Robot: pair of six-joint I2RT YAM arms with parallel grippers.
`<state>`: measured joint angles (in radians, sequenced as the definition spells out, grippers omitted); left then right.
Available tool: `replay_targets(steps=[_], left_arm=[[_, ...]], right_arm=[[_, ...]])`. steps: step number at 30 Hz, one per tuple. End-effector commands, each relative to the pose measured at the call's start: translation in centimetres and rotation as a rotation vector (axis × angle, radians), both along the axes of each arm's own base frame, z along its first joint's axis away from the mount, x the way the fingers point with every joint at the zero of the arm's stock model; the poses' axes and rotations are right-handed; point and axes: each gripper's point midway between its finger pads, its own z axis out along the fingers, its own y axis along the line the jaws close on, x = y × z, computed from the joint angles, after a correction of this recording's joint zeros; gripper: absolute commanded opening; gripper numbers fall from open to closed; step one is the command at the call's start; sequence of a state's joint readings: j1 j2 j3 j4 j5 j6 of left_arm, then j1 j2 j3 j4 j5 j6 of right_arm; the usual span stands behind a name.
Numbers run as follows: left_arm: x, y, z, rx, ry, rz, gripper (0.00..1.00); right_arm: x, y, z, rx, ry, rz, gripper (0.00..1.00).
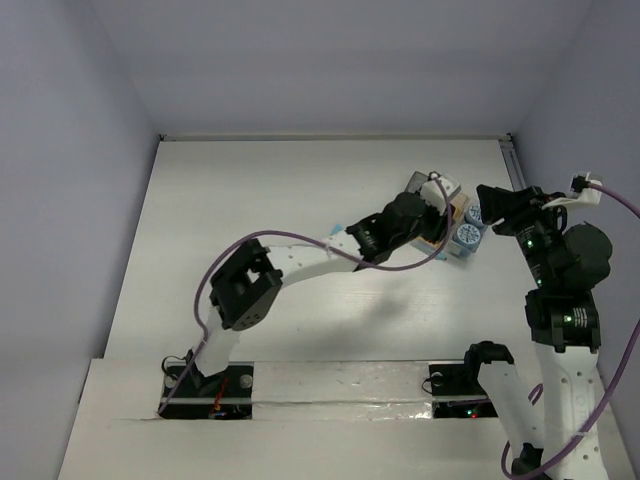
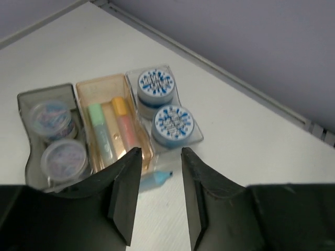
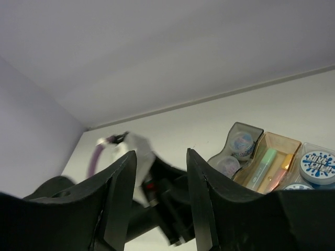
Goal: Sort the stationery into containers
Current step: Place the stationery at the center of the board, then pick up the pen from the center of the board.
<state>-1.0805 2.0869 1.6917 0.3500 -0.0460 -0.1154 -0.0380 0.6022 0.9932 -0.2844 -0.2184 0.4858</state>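
Note:
The three joined bins show in the left wrist view: dark grey (image 2: 23,102), tan-orange (image 2: 99,83) and clear (image 2: 196,137). The clear bin holds two blue-and-white rolls (image 2: 155,83) (image 2: 173,123). The tan-orange bin holds a green-capped and an orange-capped highlighter. A blue highlighter lies on the table just in front of the bins, between the fingers of my left gripper (image 2: 160,151), which is open and empty above it. My right gripper (image 3: 160,153) is open and empty, raised to the right of the bins (image 3: 272,144).
The dark grey bin holds two clear round tubs (image 2: 49,116) (image 2: 64,156) of coloured bits. In the top view the left arm (image 1: 300,255) reaches across the table and covers most of the bins (image 1: 458,210). The back wall edge (image 2: 235,83) runs just behind them.

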Motion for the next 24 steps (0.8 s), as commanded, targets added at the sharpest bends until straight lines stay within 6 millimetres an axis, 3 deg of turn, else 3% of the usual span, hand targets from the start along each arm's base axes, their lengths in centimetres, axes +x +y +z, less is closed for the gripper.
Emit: replay_targets(steps=[1,2,5,7,8,10,11,13,15,16,18,19,21,22,24], left_arm=[[-2.0,2.4,-0.2,-0.006,-0.093,-0.053,0.32],[-2.2,2.9,-0.4,0.012,-0.119,-0.062,0.32],[-1.9,4.1,-5.1,0.167,-0.135,-0.064,0.4],[-1.3,4.2,-6.6,0.241,-0.176,-0.069,0.45],[-1.0,4.3,-8.4,0.29,-0.174,-0.066,0.47],[-0.6,3.8,-8.8,0.321,-0.199,-0.078,0.52],[-0.6,3.6,-10.1,0.346,-0.193,-0.091,0.53],[-0.3,2.9,-10.0,0.348,-0.21,-0.1,0.56],[-0.1,2.5,-11.1,0.372,-0.206,-0.115,0.58],[0.1,2.0,-10.5,0.365,-0.219,-0.114,0.6],[0.3,1.6,-11.7,0.391,-0.217,-0.127,0.62],[1.1,1.4,-11.0,0.38,-0.224,-0.121,0.64],[0.9,0.9,-12.1,0.396,-0.211,-0.147,0.65],[1.7,0.7,-11.4,0.384,-0.215,-0.139,0.65],[1.5,0.2,-12.9,0.401,-0.185,-0.197,0.65]], right_arm=[[0.3,0.1,-0.3,-0.021,-0.009,0.007,0.49],[0.4,0.2,-0.5,-0.021,-0.005,0.011,0.49],[0.5,0.4,-0.9,-0.018,0.004,0.022,0.48],[0.7,0.4,-1.2,-0.016,0.012,0.025,0.48],[0.7,0.5,-1.3,-0.016,0.016,0.028,0.48],[1.0,0.6,-1.7,-0.021,0.028,0.036,0.48],[1.0,0.6,-1.8,-0.022,0.03,0.038,0.48],[1.1,0.7,-2.1,-0.022,0.04,0.045,0.47],[1.2,0.8,-2.2,-0.023,0.04,0.052,0.47],[1.2,0.9,-2.2,-0.022,0.041,0.054,0.47],[1.3,0.9,-2.4,-0.022,0.046,0.059,0.47],[1.4,1.0,-2.6,-0.022,0.049,0.065,0.47],[1.4,1.2,-2.6,-0.021,0.049,0.073,0.47],[1.5,1.1,-2.7,-0.021,0.051,0.071,0.47],[1.5,1.1,-2.8,-0.019,0.053,0.071,0.47]])
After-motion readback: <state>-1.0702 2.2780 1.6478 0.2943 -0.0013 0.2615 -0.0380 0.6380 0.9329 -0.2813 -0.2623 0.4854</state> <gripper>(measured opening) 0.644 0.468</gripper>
